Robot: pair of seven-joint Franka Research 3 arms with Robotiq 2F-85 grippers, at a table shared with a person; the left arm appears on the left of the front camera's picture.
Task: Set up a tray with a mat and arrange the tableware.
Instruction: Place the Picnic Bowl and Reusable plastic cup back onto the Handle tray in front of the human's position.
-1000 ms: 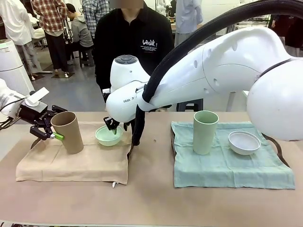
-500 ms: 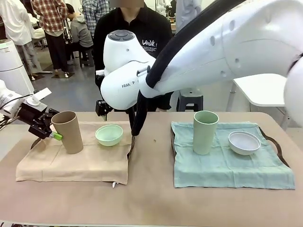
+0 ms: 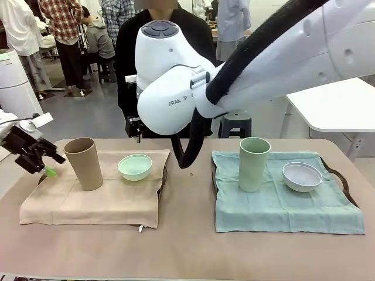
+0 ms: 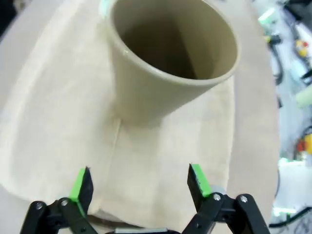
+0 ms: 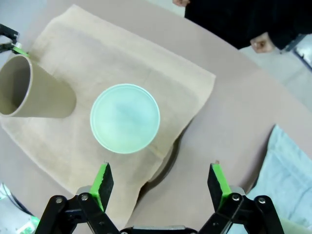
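A: What is the front camera showing?
B: The tan cup (image 3: 83, 163) and mint bowl (image 3: 135, 167) are sitting on the beige mat (image 3: 94, 199); the pale green cup (image 3: 254, 163) and white bowl (image 3: 302, 176) are sitting on the green mat (image 3: 281, 205). The left gripper (image 3: 41, 164) is hanging beside the tan cup, apart from it.

A: And the left wrist?
B: Its jaws are standing spread, empty, facing the cup.

A: Right wrist?
B: The right gripper (image 5: 160, 187) is hovering spread above the mint bowl, gripping nothing.
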